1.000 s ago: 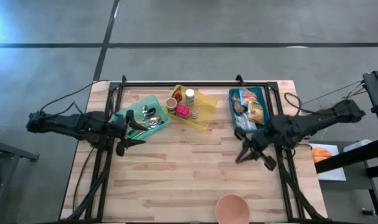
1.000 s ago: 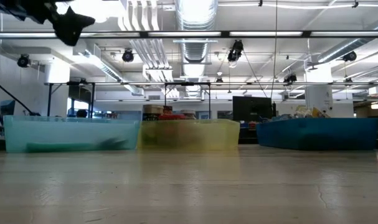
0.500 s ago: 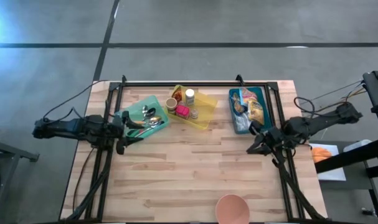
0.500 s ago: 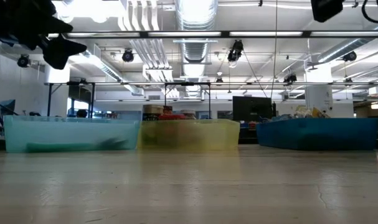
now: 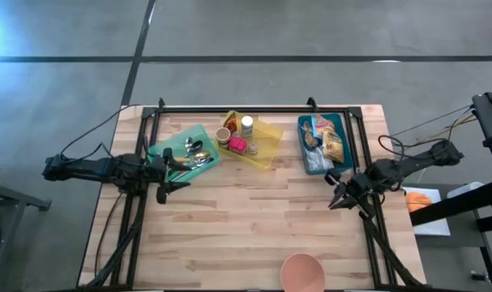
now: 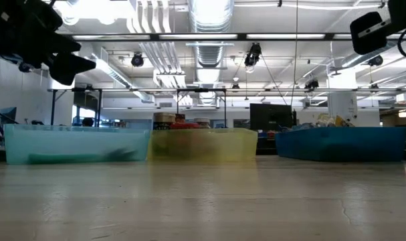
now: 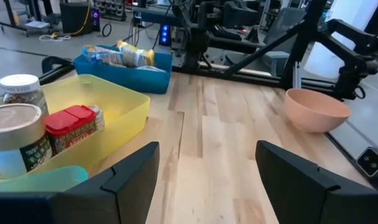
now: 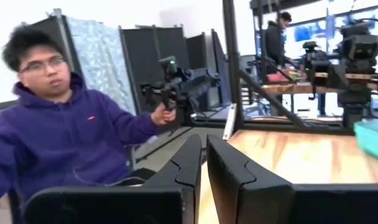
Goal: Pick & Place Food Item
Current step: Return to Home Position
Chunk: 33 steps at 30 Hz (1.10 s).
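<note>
Food packets (image 5: 327, 144) lie in the blue bin (image 5: 309, 162) at the table's far right, also seen in the left wrist view (image 7: 123, 55). The pink bowl (image 5: 302, 272) stands at the near edge, and shows in the left wrist view (image 7: 316, 111). My left gripper (image 5: 174, 177) hangs open at the table's left side, just near of the green bin, with nothing between its fingers (image 7: 136, 174). My right gripper (image 5: 335, 201) hangs shut and empty near the right edge, near of the blue bin, well above the table (image 6: 373, 30).
A green bin (image 5: 185, 154) holds spoons and other utensils. A yellow bin (image 5: 262, 146) between the other two holds jars and a red box (image 7: 73, 124). Bare wood lies between the bins and the bowl. Off the table's near side sits a person in a purple hoodie (image 8: 58, 137).
My right gripper has drawn back toward the table's right edge and sunk, coming into the low view from above. My left gripper has come down and pulled back slightly toward the left edge. No object has moved.
</note>
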### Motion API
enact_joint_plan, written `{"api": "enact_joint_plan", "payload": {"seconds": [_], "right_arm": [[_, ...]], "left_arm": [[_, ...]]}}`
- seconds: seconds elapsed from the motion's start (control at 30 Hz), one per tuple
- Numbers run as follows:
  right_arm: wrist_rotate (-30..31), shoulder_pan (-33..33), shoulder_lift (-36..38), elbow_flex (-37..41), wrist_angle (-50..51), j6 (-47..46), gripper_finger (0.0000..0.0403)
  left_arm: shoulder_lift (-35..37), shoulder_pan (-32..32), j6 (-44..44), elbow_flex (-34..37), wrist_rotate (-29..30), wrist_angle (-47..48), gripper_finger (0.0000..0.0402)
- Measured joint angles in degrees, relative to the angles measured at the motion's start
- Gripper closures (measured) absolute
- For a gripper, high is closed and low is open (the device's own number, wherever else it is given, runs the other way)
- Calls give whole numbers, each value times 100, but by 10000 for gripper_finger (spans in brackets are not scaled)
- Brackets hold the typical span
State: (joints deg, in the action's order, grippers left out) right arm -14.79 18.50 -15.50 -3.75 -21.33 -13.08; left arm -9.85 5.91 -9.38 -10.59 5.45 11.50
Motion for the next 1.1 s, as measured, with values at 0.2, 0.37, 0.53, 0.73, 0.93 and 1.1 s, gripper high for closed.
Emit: {"api": "enact_joint_plan", "payload": {"seconds": [0.2, 0.37, 0.53, 0.73, 0.93, 1.1], "right_arm": [[-229, 2, 519, 252, 137, 17, 378], [-227, 2, 798, 260, 396, 44, 378], [-227, 0, 882, 260, 679, 6, 378], [-224, 2, 875, 269, 700, 159, 378], [-221, 2, 872, 323, 708, 344, 378], [-220, 1, 877, 323, 705, 647, 378]], "left_arm": [[0, 0, 62, 157, 9, -122, 132], [0, 4, 37, 185, 9, -128, 132], [0, 2, -68, 587, 54, -485, 132], [4, 2, 67, 879, 122, -1000, 132], [1, 2, 209, 1038, 168, -1355, 132], [-11, 2, 215, 1038, 186, -1358, 132]]}}
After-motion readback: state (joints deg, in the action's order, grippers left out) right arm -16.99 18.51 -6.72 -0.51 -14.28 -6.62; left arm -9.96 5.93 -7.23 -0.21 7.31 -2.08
